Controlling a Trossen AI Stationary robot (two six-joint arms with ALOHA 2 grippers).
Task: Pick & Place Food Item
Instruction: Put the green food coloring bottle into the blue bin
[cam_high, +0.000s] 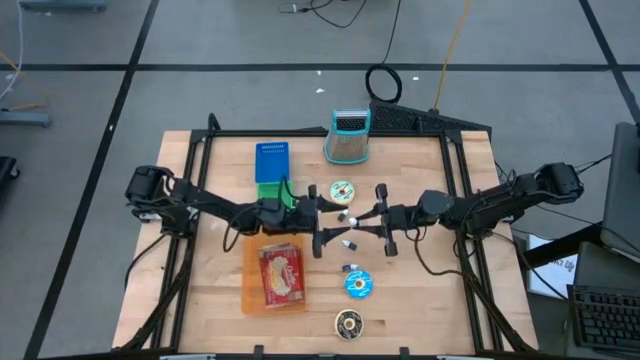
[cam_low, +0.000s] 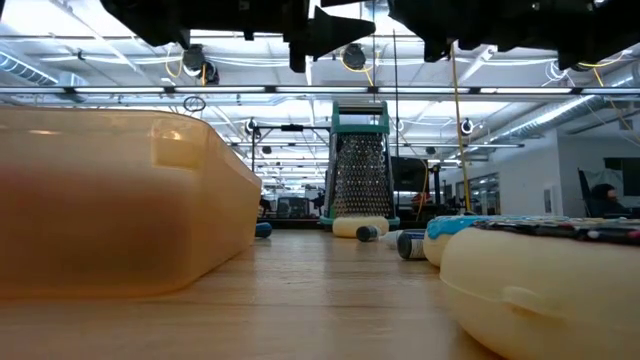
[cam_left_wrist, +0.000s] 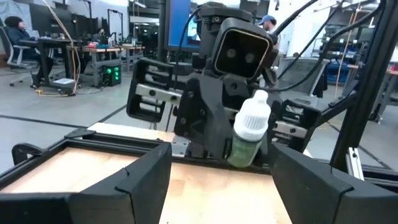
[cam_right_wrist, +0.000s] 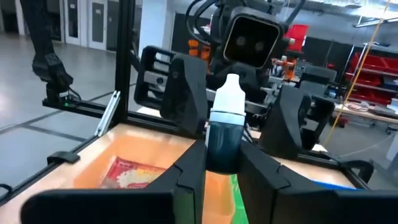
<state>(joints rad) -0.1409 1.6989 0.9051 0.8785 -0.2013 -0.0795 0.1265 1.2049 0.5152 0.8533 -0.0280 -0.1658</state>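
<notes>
Now bottle (cam_right_wrist: 225, 134) in right gripper (cam_high: 349, 240), upright

arms: two, black, jointed, slim links | cables: black, looped beside the wrists | wrist: boxy black housing, two round lenses | fingers: broad, matte black, angular | brackets: silver metal

On the table (cam_high: 420, 300) we count one orange container (cam_high: 272, 276), one metal box grater (cam_high: 348, 136), one blue ridged block (cam_high: 271, 161) and one green block (cam_high: 273, 191). We see three round discs: a pale one (cam_high: 342, 190), a blue one (cam_high: 358, 285) and a dark one (cam_high: 348, 323). We also count two arms and several small bottles with white caps (cam_right_wrist: 225, 130).
</notes>
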